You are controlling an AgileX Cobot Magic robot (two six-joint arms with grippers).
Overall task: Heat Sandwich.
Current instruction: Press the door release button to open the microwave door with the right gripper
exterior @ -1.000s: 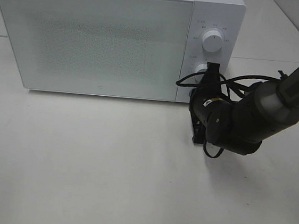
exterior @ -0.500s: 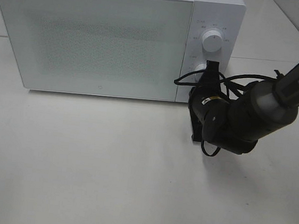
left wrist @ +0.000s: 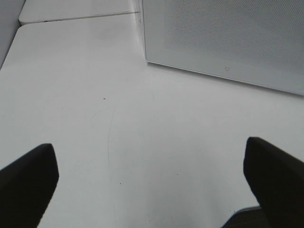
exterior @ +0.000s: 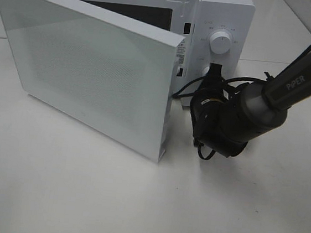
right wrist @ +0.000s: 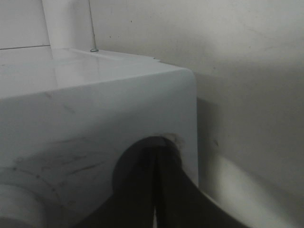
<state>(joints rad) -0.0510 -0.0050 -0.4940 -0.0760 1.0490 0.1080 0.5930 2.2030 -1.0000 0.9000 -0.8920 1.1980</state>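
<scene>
Jaws, right: pressed together with nothing pinched. The tips of the right gripper (exterior: 214, 72) sit at the lower control (exterior: 206, 71) on the microwave (exterior: 225, 12) panel, just under the upper dial (exterior: 221, 43).
Jaws, left: spread wide and empty. The left gripper (left wrist: 148, 145) hangs over bare table (left wrist: 95, 95), facing the outer face of the door (exterior: 93, 71).
Door: stands partly swung out, hinged on its far-left edge. A dark strip of cavity (exterior: 127, 10) shows above its top edge.
Sandwich: not in view from any camera. The door screens most of the cavity, so I cannot tell whether it is inside.
Done so far: door released, judging by how it stands.
Remaining (judgement): depends on the unseen sandwich. Either load, close and set the heat, or take the heated food out.
</scene>
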